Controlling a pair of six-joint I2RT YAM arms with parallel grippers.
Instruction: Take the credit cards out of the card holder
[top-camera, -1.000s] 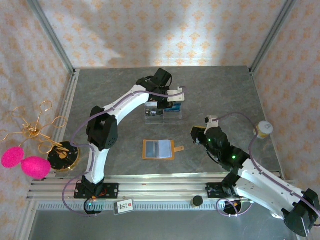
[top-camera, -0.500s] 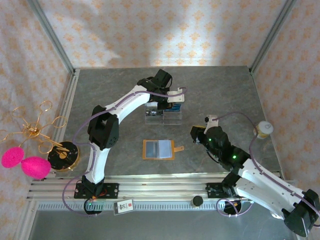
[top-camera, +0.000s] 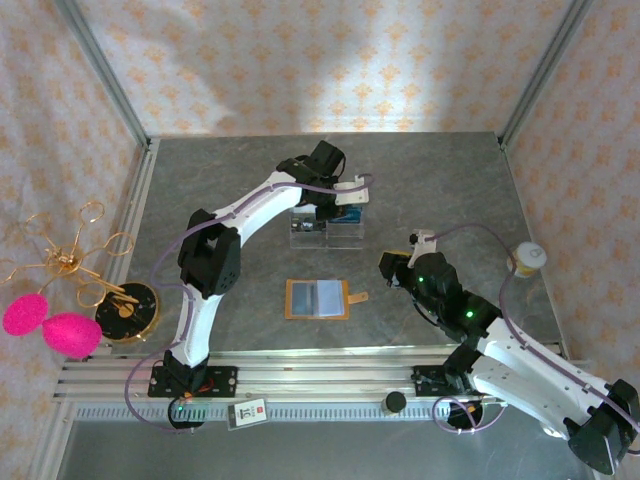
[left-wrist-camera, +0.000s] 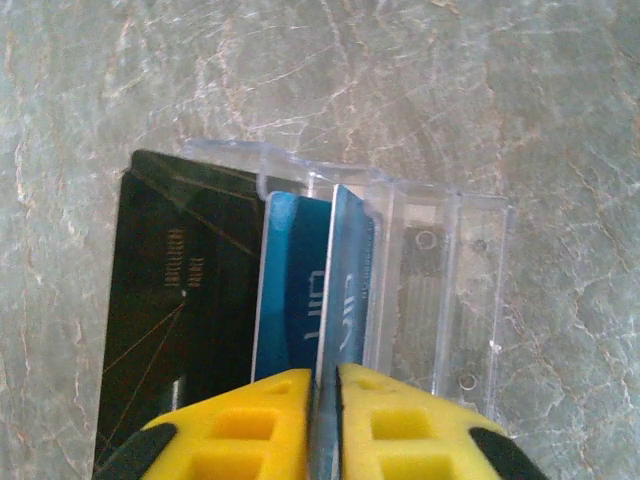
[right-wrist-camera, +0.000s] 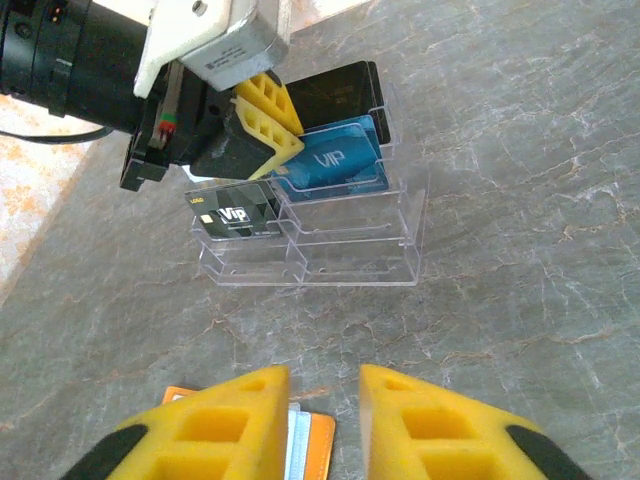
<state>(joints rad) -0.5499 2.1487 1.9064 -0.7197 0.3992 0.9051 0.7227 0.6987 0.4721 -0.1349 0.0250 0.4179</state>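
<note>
Robot test cell, patterned wall panels (top-camera: 300, 60), aluminium rail (top-camera: 320, 377), grey tabletop (top-camera: 440, 180)

The left arm (top-camera: 215, 255) rises from its base at the tabletop's near edge, bends at a raised elbow and stretches toward the middle of the far edge. Its end effector (left-wrist-camera: 323, 375) points down, yellow fingers (left-wrist-camera: 250, 420) pressed close on either side of a blue card (left-wrist-camera: 345, 270). The right arm (top-camera: 520, 350) lies low from the near right corner, and its end effector (right-wrist-camera: 325, 385) holds its fingers apart with nothing between them.
</note>
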